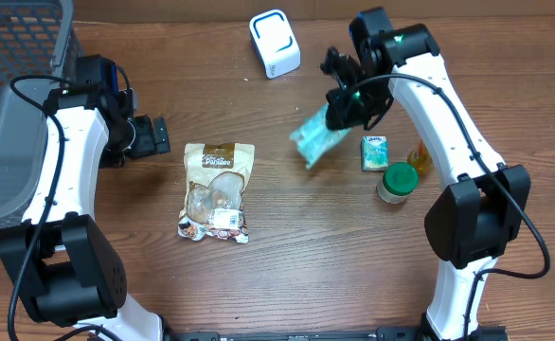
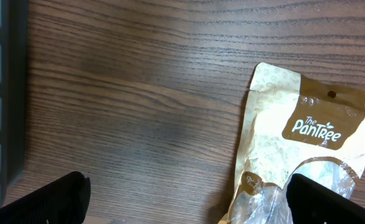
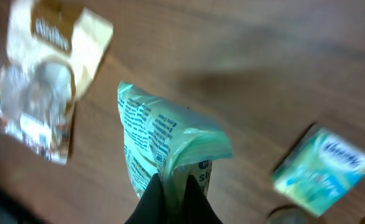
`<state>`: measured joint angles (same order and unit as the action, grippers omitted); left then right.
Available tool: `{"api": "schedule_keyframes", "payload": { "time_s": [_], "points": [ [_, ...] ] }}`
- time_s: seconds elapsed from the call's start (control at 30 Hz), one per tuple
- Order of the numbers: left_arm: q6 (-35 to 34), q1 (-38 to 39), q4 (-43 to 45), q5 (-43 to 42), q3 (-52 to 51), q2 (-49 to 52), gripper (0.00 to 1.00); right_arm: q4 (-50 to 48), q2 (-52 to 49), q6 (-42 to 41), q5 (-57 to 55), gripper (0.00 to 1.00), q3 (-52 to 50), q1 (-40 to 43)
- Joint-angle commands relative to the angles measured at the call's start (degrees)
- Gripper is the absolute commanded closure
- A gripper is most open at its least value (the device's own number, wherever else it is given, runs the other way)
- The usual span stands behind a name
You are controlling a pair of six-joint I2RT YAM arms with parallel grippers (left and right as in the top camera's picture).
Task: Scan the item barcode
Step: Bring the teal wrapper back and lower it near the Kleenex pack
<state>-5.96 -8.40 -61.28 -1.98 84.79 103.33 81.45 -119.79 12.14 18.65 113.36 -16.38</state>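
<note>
Up right of centre in the overhead view, the green packet (image 1: 313,140) hangs above the table (image 1: 287,275), pinched tight at its upper corner by the right tool (image 1: 346,109). That arm arches in from the lower right. The white scanner (image 1: 275,43) stands at top centre. At left, the left tool (image 1: 154,137) is spread wide beside the brown pouch (image 1: 217,189).

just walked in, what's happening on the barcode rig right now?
The right gripper is shut on a teal packet and holds it up off the table, between the white box at the back, probably the scanner, and a small green carton. The left gripper is open and holds nothing, beside a Pantree pouch lying flat on the table. No scan is visible yet.
</note>
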Motion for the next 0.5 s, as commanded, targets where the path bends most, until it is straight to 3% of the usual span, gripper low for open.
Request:
{"api": "schedule_keyframes", "payload": {
  "time_s": [0.0,0.37,0.43,0.47],
  "points": [
    [0.4,-0.2,0.0,-0.4,1.2,0.8,0.0,0.3,0.1,4.3,2.1,0.96,-3.3,0.0],
    [0.4,-0.2,0.0,-0.4,1.2,0.8,0.0,-10.9,0.1,1.0,-13.2,0.96,-16.0,0.0],
    [0.4,-0.2,0.0,-0.4,1.2,0.8,0.0,-12.7,0.1,-0.7,-15.0,0.89,-17.1,0.0],
    [0.4,-0.2,0.0,-0.4,1.2,0.8,0.0,-13.3,0.1,-1.8,-15.6,0.8,-17.2,0.0]
  ]
}}
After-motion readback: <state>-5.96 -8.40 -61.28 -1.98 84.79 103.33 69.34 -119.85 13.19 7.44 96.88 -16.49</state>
